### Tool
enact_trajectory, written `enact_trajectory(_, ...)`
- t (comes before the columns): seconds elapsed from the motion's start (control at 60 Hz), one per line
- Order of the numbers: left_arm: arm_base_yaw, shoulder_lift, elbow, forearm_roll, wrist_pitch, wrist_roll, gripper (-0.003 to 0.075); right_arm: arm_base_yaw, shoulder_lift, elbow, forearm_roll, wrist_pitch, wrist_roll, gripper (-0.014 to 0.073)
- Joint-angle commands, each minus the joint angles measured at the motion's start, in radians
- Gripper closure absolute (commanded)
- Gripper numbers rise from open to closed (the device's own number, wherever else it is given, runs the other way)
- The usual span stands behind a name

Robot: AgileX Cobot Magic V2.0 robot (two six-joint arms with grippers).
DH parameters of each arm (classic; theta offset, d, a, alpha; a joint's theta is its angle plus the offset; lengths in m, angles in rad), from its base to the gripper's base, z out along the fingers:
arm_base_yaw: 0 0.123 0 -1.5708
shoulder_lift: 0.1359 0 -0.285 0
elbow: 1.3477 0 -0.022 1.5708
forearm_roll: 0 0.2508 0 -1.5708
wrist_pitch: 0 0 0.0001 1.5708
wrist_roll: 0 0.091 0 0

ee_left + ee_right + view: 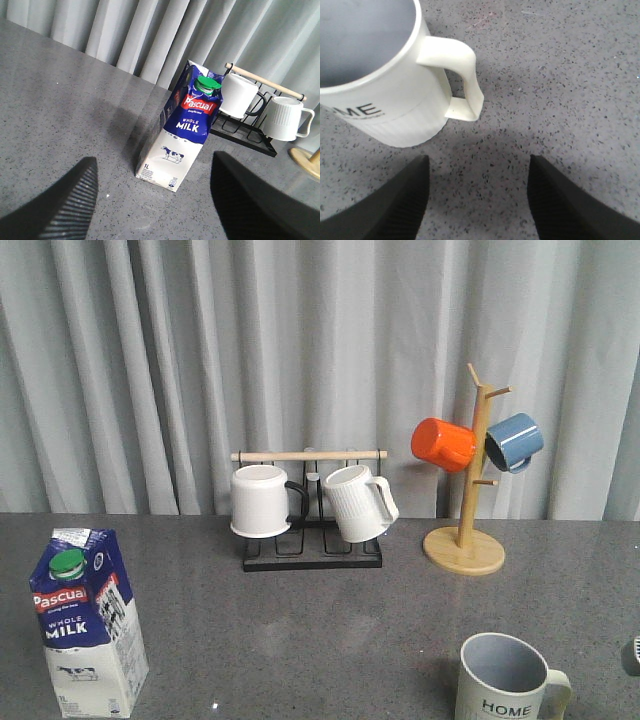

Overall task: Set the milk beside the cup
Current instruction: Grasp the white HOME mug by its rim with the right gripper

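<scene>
Left gripper (152, 200) hangs released, jaws spread, with the milk (180, 132) upright dead ahead at twelve o'clock, untouched. Right gripper (477, 200), also released, sits by the cup (505, 680), well apart from the carton.

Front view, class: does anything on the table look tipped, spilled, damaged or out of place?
Nothing stands out. The milk stands upright and capped at the near left, the HOME cup upright at the near right, well apart. The mugs on the black rack and wooden mug tree hang in order. No spill shows.
</scene>
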Motion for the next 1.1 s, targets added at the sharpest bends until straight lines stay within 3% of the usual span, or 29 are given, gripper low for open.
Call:
enact_trajectory(0.0, -0.005, 0.018, -0.031, 0.006, -0.061, 0.003, 0.0259, -0.008, 0.005, -0.034, 0.082, -0.075, -0.072, 0.0175)
enact_trajectory(0.384, -0.005, 0.018, -0.031, 0.006, -0.061, 0.003, 0.0259, -0.008, 0.075, -0.048, 0.269, -0.140, -0.273, 0.0175)
enact_trajectory(0.567, -0.005, 0.018, -0.031, 0.006, -0.061, 0.003, 0.0259, -0.008, 0.179, -0.163, 0.321, -0.056, -0.307, 0.0175)
enact_trajectory(0.751, -0.005, 0.018, -0.031, 0.006, -0.053, 0.003, 0.0259, -0.008, 0.322, -0.257, 0.322, -0.110, -0.349, 0.0188)
enact_trajectory(0.834, -0.005, 0.018, -0.031, 0.006, -0.053, 0.002, 0.0259, -0.002, 0.391, -0.297, 0.322, -0.096, -0.403, 0.0253)
enact_trajectory(1.018, -0.005, 0.018, -0.031, 0.006, -0.052, 0.002, 0.0259, 0.059, 0.490, -0.351, 0.336, -0.113, -0.507, 0.0605)
enact_trajectory(1.084, -0.005, 0.018, -0.031, 0.006, -0.051, 0.002, 0.0259, 0.087, 0.488, -0.358, 0.346, -0.117, -0.508, 0.0606)
